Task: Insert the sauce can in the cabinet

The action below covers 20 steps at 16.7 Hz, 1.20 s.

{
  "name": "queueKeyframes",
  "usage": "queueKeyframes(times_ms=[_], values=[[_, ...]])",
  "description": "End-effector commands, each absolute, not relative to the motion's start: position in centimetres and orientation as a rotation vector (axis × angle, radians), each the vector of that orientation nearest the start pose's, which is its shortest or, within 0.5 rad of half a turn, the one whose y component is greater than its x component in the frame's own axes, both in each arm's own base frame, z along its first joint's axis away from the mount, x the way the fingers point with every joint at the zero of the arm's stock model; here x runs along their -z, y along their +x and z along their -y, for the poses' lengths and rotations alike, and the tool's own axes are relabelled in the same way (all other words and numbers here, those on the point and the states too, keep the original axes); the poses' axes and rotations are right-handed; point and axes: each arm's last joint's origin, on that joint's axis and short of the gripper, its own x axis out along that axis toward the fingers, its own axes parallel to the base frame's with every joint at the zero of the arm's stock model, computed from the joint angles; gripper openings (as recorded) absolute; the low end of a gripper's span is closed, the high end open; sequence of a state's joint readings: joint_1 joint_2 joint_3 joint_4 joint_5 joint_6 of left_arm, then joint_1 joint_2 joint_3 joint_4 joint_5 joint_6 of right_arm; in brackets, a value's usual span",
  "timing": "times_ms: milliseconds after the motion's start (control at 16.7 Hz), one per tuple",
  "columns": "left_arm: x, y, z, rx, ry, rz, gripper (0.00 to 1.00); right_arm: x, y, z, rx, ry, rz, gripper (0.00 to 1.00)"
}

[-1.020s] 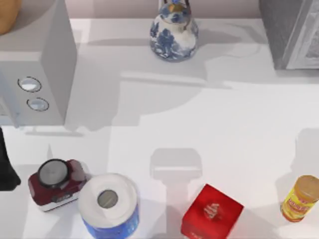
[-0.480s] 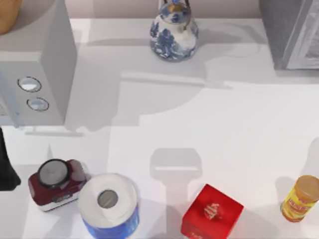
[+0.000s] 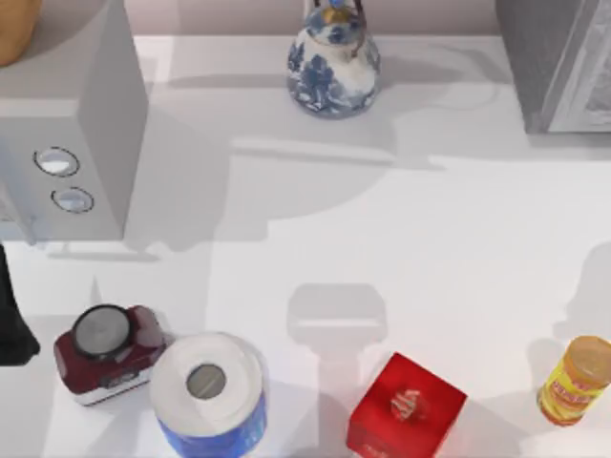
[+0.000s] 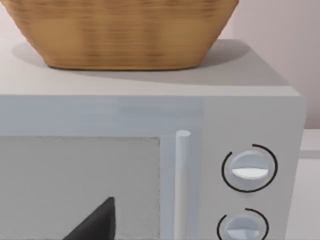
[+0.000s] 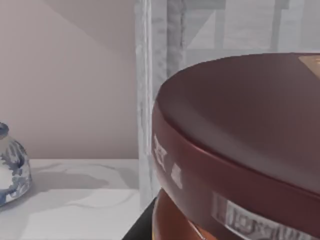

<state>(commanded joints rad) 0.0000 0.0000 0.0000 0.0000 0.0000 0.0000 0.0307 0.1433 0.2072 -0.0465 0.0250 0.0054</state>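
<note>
Our right wrist view has the sauce can (image 5: 240,150), smooth maroon top, close before the ribbed cabinet (image 3: 558,62) at the desk's far right corner; grip unclear. Desk things lie unmoved.

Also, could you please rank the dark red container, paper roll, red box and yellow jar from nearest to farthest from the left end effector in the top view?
From the left end effector at the table's left edge:
1. dark red container, just beside it at front left.
2. paper roll, next along the front.
3. red box, front, right of centre.
4. yellow jar, far right.
</note>
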Motion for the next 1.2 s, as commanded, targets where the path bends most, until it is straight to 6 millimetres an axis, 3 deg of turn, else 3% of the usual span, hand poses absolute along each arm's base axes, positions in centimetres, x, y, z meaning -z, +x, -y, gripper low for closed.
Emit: queueKeyframes(times_ms=[360,480,840,1200], values=[[-16.0,10.6,0.1,0.0,0.0,0.0,1.0,-34.2,11.2,-0.6,-0.002,0.006,0.083,0.0],[-16.0,10.6,0.1,0.0,0.0,0.0,1.0,-37.4,11.7,-0.8,-0.002,0.008,0.094,0.0],[-16.0,10.6,0.1,0.0,0.0,0.0,1.0,-41.5,17.2,-1.9,0.001,-0.007,-0.076,0.0],[-16.0,10.6,0.1,0.0,0.0,0.0,1.0,-49.0,21.9,-3.5,-0.001,-0.007,-0.051,0.0]])
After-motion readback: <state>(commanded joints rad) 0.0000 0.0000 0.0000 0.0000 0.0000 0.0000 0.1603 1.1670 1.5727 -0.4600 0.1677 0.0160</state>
